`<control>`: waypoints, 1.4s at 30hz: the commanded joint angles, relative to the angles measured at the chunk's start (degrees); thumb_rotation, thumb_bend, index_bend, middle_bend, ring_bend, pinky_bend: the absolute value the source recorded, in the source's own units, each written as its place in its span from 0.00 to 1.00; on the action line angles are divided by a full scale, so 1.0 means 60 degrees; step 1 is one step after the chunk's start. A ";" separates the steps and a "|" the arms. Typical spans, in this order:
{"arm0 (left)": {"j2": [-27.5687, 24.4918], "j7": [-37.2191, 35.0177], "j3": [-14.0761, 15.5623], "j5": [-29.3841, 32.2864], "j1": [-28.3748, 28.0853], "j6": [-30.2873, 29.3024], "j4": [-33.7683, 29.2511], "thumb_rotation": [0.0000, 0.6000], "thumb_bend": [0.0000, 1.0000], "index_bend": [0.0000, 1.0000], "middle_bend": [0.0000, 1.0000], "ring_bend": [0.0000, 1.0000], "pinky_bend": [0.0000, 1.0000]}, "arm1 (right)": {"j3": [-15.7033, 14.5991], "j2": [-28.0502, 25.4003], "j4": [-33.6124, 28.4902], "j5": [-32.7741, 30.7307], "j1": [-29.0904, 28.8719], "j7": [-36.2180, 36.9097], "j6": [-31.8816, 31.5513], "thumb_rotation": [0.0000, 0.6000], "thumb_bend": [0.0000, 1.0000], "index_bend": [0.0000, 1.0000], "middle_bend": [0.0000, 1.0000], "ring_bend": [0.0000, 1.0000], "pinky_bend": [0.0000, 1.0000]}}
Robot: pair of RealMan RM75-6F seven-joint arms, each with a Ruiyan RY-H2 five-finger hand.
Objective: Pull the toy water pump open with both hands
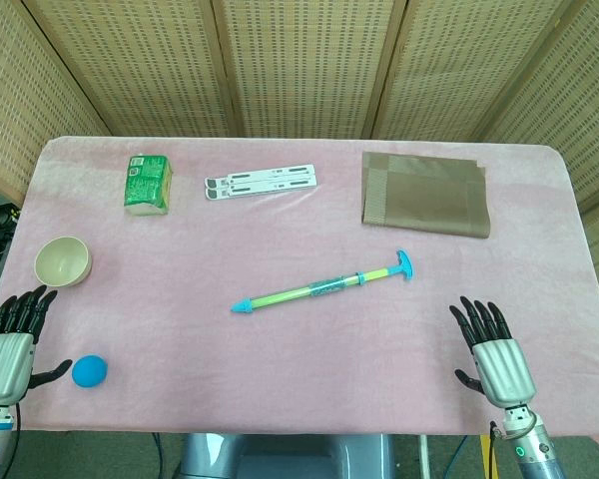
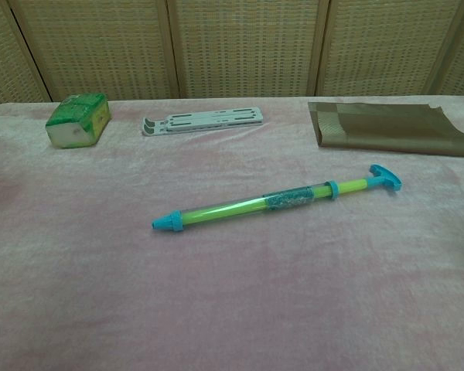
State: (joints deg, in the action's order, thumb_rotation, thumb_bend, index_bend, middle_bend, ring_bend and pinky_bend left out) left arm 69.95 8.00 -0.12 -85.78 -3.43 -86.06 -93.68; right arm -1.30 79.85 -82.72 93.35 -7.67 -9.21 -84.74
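Note:
The toy water pump [image 1: 324, 289] [image 2: 277, 200] lies flat in the middle of the pink table, a green tube with a blue nozzle at its left end and a blue T-handle at its right end. My left hand [image 1: 12, 344] rests open at the near left edge, far from the pump. At the near right, my right hand [image 1: 492, 351] is open with fingers spread, below and to the right of the handle. Neither hand touches the pump. The chest view shows no hands.
A cream bowl [image 1: 63, 260] and a blue ball [image 1: 90, 370] sit near my left hand. At the back lie a green packet [image 1: 148, 183] [image 2: 79, 120], a white folding stand [image 1: 262, 184] [image 2: 203, 120] and a brown folded cloth [image 1: 425, 193] [image 2: 390, 128]. Wicker screens stand behind the table.

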 commanded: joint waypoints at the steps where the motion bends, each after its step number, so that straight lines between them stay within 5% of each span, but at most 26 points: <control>1: -0.0015 -0.0004 0.0006 -0.0006 0.0000 0.0015 -0.0018 1.00 0.10 0.00 0.00 0.00 0.00 | 0.0005 -0.0002 -0.0007 -0.0009 0.0002 0.0007 0.0014 1.00 0.16 0.05 0.00 0.00 0.00; 13: -0.0100 -0.0105 -0.0042 0.0018 0.0015 0.0017 -0.0084 1.00 0.10 0.00 0.00 0.00 0.00 | 0.0009 -0.0019 -0.0126 -0.0080 0.0000 -0.0026 0.0165 1.00 0.16 0.05 0.00 0.00 0.00; 17: -0.0141 -0.0175 -0.0064 0.0029 0.0031 -0.0001 -0.0102 1.00 0.10 0.00 0.00 0.00 0.00 | 0.0083 -0.0010 -0.0144 -0.0051 -0.0010 0.0072 0.0083 1.00 0.16 0.12 0.03 0.02 0.01; 23: -0.0212 -0.0223 -0.0081 0.0058 0.0055 -0.0005 -0.0122 1.00 0.10 0.00 0.00 0.00 0.00 | 0.0732 0.0180 -0.0170 -0.0041 -0.0366 0.0219 -0.0115 1.00 0.16 0.22 0.35 0.36 0.22; 31: -0.0236 -0.0284 -0.0131 0.0035 0.0101 -0.0122 -0.0158 1.00 0.10 0.00 0.00 0.00 0.00 | 0.2086 -0.0123 -0.1566 -0.1376 -0.1727 -0.2049 0.1600 1.00 0.17 0.31 0.76 0.76 0.48; 36: -0.0261 -0.0353 -0.0181 0.0102 0.0097 -0.0099 -0.0146 1.00 0.10 0.00 0.00 0.00 0.00 | 0.2647 0.0252 -0.1609 -0.2737 -0.2585 -0.3425 0.2754 1.00 0.30 0.34 0.88 0.88 0.53; 42: -0.0294 -0.0431 -0.0199 0.0148 0.0091 -0.0051 -0.0136 1.00 0.10 0.00 0.00 0.00 0.00 | 0.3006 0.0845 -0.0970 -0.3833 -0.3305 -0.4106 0.3489 1.00 0.39 0.36 0.90 0.89 0.54</control>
State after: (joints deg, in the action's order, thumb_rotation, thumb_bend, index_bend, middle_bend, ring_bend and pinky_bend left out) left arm 68.20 5.44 -1.30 -84.91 -2.88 -86.39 -94.51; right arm 15.59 83.49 -90.01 72.09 -26.13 -32.40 -65.36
